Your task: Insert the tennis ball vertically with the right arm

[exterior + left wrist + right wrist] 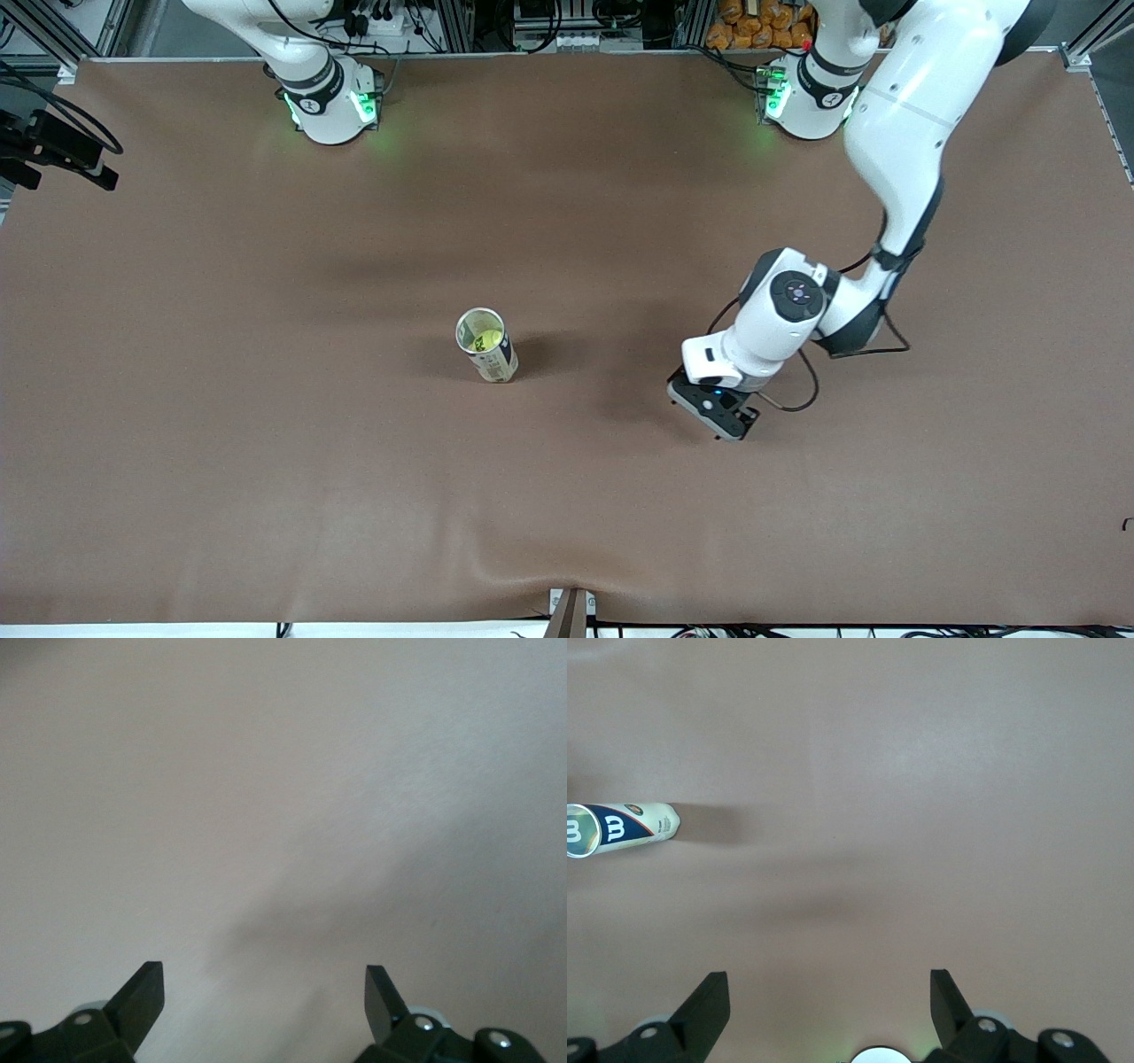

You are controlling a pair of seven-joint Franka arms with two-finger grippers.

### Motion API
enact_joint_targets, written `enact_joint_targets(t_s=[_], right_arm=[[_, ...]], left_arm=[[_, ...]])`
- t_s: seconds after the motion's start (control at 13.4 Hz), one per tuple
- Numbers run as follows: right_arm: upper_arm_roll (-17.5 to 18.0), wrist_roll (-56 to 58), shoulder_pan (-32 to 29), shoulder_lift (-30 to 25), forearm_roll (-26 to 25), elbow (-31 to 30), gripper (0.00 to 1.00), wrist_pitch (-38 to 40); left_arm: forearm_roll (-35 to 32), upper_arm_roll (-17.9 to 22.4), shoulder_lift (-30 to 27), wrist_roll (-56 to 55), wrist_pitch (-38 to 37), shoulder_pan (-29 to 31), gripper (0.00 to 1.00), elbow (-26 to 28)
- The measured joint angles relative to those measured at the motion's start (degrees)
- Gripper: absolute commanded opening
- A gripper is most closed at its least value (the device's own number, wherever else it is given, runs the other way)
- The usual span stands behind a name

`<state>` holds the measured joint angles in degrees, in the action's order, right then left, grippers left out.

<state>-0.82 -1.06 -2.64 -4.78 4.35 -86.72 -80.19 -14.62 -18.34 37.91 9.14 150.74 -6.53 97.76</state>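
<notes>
- We see the yellow tennis ball (490, 338) inside the upright white-and-navy cylindrical can (487, 346) mid-table (266, 443); its label is unreadable.
- Left gripper (714, 409) hovers spread, empty, over bare table.
- Right gripper (829, 1003) spread, empty.

Tennis ball (490, 339) inside upright can (487, 346)

Setting: robotics laboratory | Evidence: wide desk under a plain brown cloth cover (266, 461) | two white robot arm bases with green status lights (330, 105), bolted along one desk edge | grey aluminium framing and black cable bundles (390, 22) just past that edge | black camera bracket (53, 151) at the right arm's end
</notes>
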Motion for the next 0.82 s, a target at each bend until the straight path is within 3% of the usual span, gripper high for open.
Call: enact_joint_targets(t_s=[0.45,0.6,0.82], right_arm=[[0.0,3.6,0.0,0.0,-1.4,0.0,1.0,0.0],[0.3,6.4,0.4,0.0,-3.2,0.0,1.0,0.0],[0.5,6.8,1.1,0.0,-3.6,0.0,1.0,0.0]], left_arm=[[6.5,-0.8,-10.3,-0.1,-20.5,5.3,1.0,-2.1],[10.9,-0.8,-14.0,-0.1,-31.6,6.7,1.0,-5.6],[11.9,-0.7,-16.8,-0.2,-43.6,7.6,1.0,-10.8]])
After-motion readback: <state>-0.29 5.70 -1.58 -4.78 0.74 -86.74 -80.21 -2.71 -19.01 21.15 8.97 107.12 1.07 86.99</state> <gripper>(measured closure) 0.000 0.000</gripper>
